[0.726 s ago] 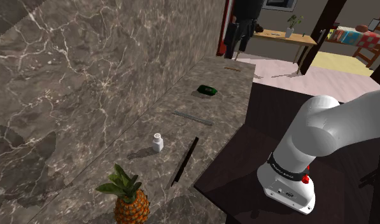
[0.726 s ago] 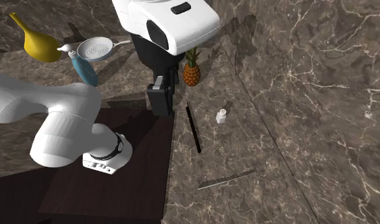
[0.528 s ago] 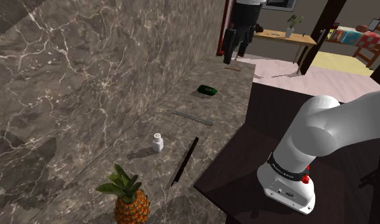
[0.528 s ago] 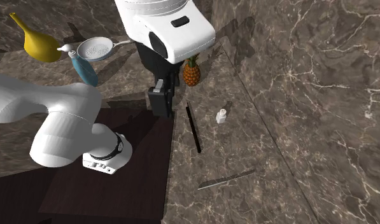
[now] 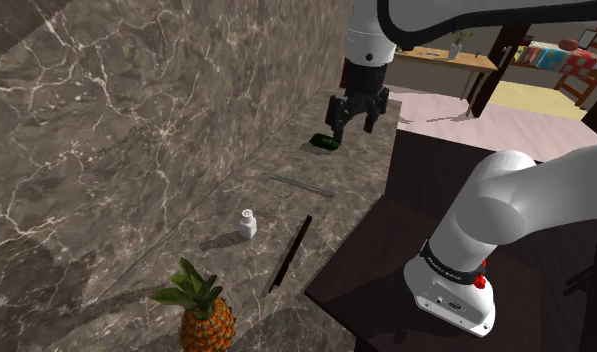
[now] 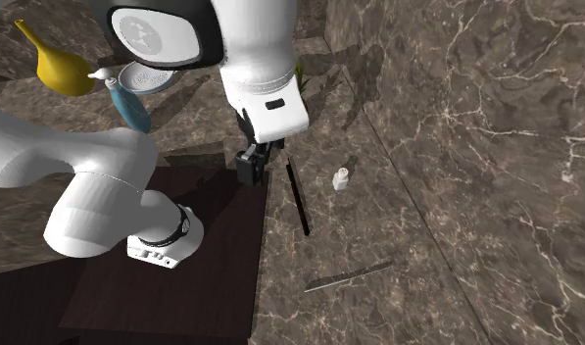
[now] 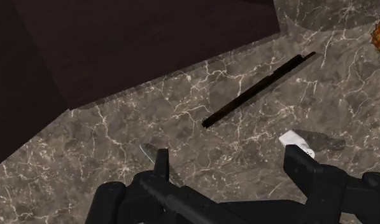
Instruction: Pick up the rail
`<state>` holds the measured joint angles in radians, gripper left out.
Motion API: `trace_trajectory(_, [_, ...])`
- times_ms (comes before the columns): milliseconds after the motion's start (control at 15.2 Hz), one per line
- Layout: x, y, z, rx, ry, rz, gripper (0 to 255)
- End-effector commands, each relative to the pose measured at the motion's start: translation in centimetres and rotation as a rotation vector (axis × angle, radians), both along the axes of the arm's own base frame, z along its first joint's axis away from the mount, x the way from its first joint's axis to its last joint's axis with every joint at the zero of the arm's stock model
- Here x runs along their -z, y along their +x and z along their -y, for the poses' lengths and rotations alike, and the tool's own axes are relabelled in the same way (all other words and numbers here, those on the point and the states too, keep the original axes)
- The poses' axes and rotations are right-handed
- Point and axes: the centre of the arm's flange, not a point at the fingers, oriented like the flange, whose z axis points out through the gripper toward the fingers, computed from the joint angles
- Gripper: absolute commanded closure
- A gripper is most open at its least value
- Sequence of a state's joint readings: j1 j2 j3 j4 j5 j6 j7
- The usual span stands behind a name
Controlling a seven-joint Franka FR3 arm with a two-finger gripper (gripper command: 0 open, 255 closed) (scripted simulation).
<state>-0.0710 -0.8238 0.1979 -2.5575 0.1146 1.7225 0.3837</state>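
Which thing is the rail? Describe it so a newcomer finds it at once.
On the marble counter along the wall, look near the edge beside the dark stand. The rail lies flat there, between the pineapple and the thin grey strip. It is the long, straight black bar, darker and thicker than that strip.

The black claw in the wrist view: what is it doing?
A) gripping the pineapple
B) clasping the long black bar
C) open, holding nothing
C: the gripper has its fingers apart over the marble counter, and the black bar lies untouched beyond them.
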Motion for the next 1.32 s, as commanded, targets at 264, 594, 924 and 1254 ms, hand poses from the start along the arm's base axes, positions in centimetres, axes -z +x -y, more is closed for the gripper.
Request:
trace_trajectory(264, [7.5, 0.4, -3.1, 0.217, 0.018, -0.025, 0])
trace_trajectory(594, [13.4, 1.2, -5.6, 0.394, 0.033, -0.046, 0])
trace_trajectory(924, [19.3, 2.3, -8.0, 0.571, 0.048, -0.067, 0])
trace_trajectory(1254, [25.3, 3.7, -10.3, 0.747, 0.063, -0.088, 0])
